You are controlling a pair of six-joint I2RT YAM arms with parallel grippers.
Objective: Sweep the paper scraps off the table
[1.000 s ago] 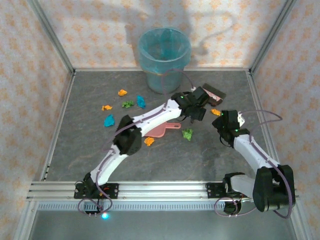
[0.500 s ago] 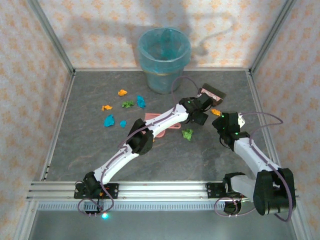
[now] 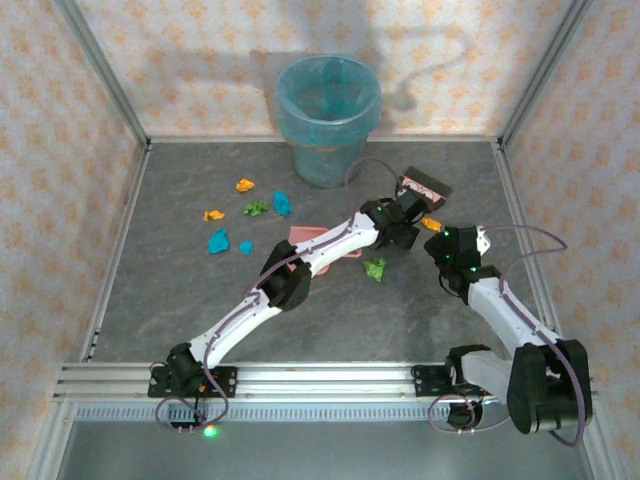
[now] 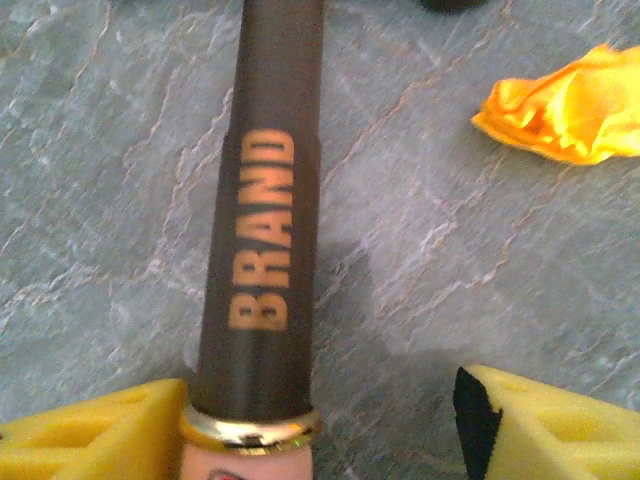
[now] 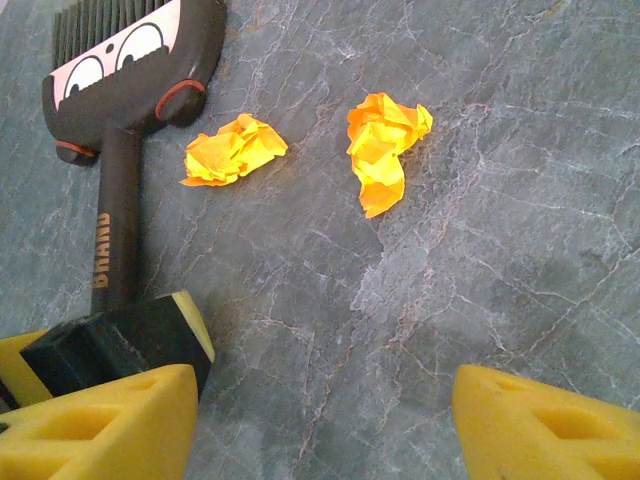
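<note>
Since the half-second before, my left arm had stretched a little further toward the brush (image 3: 422, 186), and the right had hardly shifted. The left gripper (image 4: 320, 425) had its fingers spread astride the handle, which ran straight ahead, close against the left pad and clear of the other. The right gripper (image 5: 325, 420) also gaped, holding nothing. Paper scraps (image 3: 217, 241) lay scattered on the table (image 3: 180, 300), two orange ones beside the brush. I couldn't tell what the bin (image 3: 328, 100) held. The pink dustpan (image 3: 335, 258) lay partly under my left arm.

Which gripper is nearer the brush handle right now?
Left. Left gripper straddles the brush handle, jaws open either side of it. Right gripper hangs off to the handle's right, jaws open over the table by two orange scraps.
</note>
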